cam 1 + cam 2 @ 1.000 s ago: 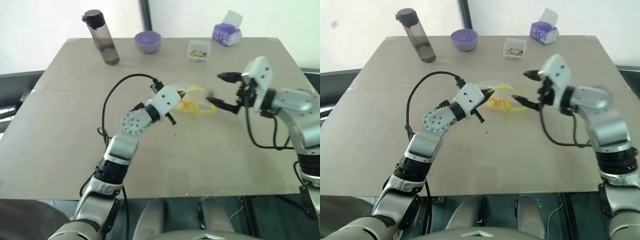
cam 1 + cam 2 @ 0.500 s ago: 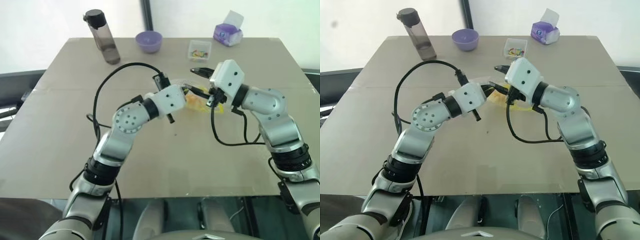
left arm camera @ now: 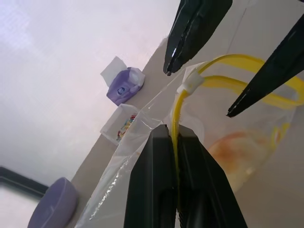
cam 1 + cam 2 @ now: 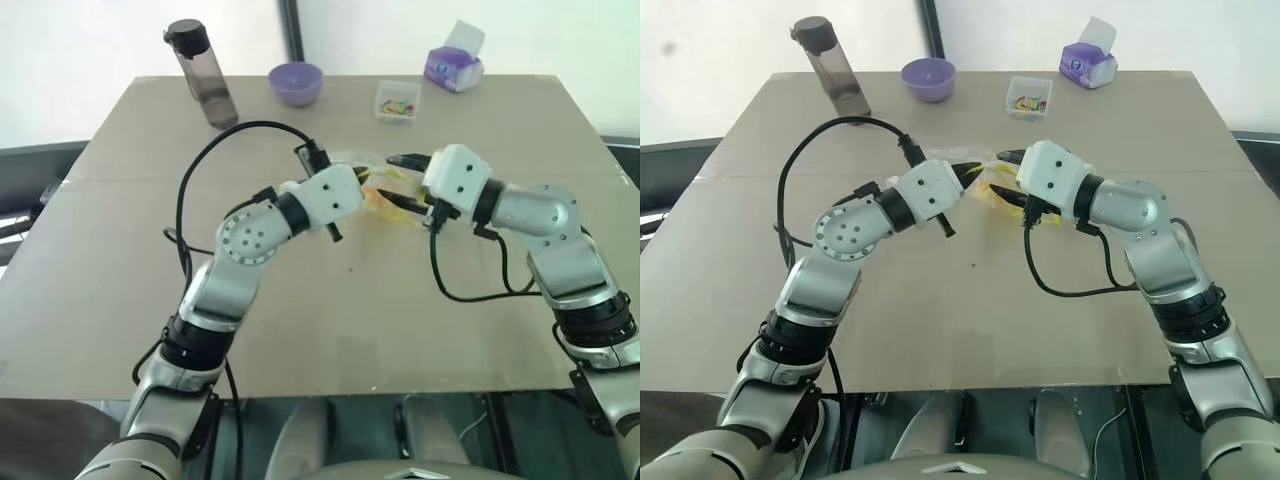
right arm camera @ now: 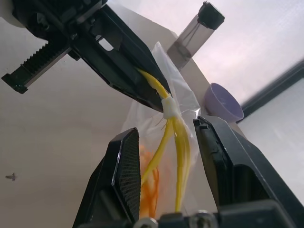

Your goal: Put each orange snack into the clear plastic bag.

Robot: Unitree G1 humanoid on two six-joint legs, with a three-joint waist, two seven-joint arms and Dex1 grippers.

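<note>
Your left gripper [image 3: 175, 137] is pinched tight on the yellow seal strip [image 3: 176, 111] of the clear plastic bag [image 5: 176, 102], holding it up off the table [image 4: 120, 250] near the middle. Right gripper [image 5: 166, 152] sits w/ fingers [image 5: 127, 166] spread partway, one each side of the strip's two halves by the white slider [image 5: 169, 108], not clamped. Orange snack [image 3: 237, 152] is already inside the bag, low in it. Behind: dark bottle [image 4: 203, 72], purple bowl [image 4: 296, 82], small clear box [image 4: 397, 101], tissue pack [image 4: 454, 66].
</note>
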